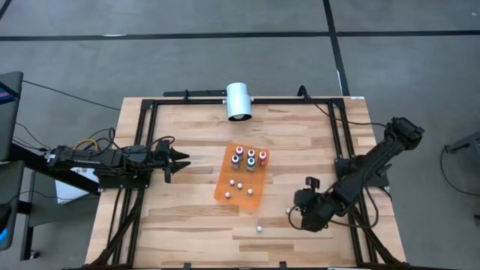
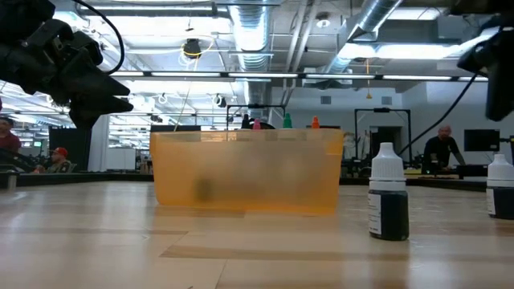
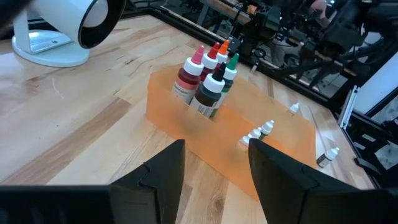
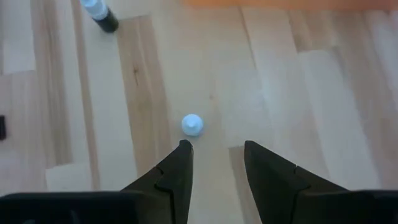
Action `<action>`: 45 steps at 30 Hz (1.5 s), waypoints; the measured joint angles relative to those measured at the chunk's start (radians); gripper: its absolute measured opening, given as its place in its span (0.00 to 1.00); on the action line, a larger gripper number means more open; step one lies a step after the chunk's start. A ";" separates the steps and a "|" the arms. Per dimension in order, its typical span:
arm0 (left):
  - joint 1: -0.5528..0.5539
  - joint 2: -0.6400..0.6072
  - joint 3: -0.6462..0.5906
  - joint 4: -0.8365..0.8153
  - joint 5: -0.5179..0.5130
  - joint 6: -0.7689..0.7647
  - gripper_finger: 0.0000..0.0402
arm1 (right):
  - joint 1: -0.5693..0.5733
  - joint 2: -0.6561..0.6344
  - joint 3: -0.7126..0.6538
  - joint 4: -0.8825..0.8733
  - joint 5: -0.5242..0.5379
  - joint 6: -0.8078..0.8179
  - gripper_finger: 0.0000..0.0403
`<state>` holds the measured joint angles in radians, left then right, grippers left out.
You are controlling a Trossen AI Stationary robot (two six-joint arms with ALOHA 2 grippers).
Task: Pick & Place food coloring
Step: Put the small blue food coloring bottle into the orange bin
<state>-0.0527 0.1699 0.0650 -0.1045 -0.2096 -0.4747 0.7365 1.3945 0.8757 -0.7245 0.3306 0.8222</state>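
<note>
Pale wooden plank table (image 1: pixel 187 217) w/ black metal frame (image 1: pixel 142 105) round its edges. L arm lies along the table's left side, left gripper (image 1: pixel 180 159) pointing toward the middle; fingers apart, nothing btwn them, well short of the tray. R arm reaches in from the right edge, right gripper (image 1: pixel 296 216) low over the near-right part of the table; in its wrist view its two dark fingers (image 4: pixel 180 165) stand apart, empty, a white-capped bottle (image 4: pixel 192 124) just ahead of the tips, not touching.

White cylinder on a flat white base (image 1: pixel 238 101) lies at the far edge, open end facing the tray.

Translucent orange rectangular tray (image 1: pixel 229 187) sits mid-table, slightly skewed. Food coloring bottles (image 1: pixel 249 157): cluster of small upright ones w/ pink, red, orange & green tops in the tray's far end; a few white-capped ones (image 1: pixel 238 187) in its near half.

Outside the tray: one small white-capped bottle w/ dark contents (image 1: pixel 259 228) upright on the wood near the tray's near corner, well left of the R gripper; a second (image 2: pixel 499 186) at the low view's right edge.

People show in the room beyond, blurred.
</note>
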 joint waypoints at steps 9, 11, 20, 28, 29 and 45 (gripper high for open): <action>0.000 0.000 0.000 0.002 0.000 0.000 0.42 | 0.071 0.038 -0.095 0.175 0.059 0.068 0.33; 0.000 0.000 0.000 0.002 0.001 0.000 0.42 | 0.075 0.064 -0.104 0.214 0.069 0.082 0.33; 0.000 0.000 0.000 0.000 0.001 0.000 0.42 | 0.075 0.174 -0.108 0.269 0.085 0.107 0.33; 0.000 0.000 0.001 -0.003 0.001 0.000 0.42 | 0.075 0.212 -0.107 0.278 0.119 0.139 0.33; 0.000 0.000 0.002 -0.003 0.001 0.000 0.42 | 0.075 0.212 -0.108 0.285 0.119 0.139 0.33; 0.000 0.000 0.002 -0.006 -0.011 0.000 0.42 | 0.067 0.249 -0.107 0.342 0.145 0.125 0.32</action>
<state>-0.0525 0.1699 0.0673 -0.1101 -0.2203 -0.4751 0.8040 1.6432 0.7689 -0.3822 0.4754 0.9470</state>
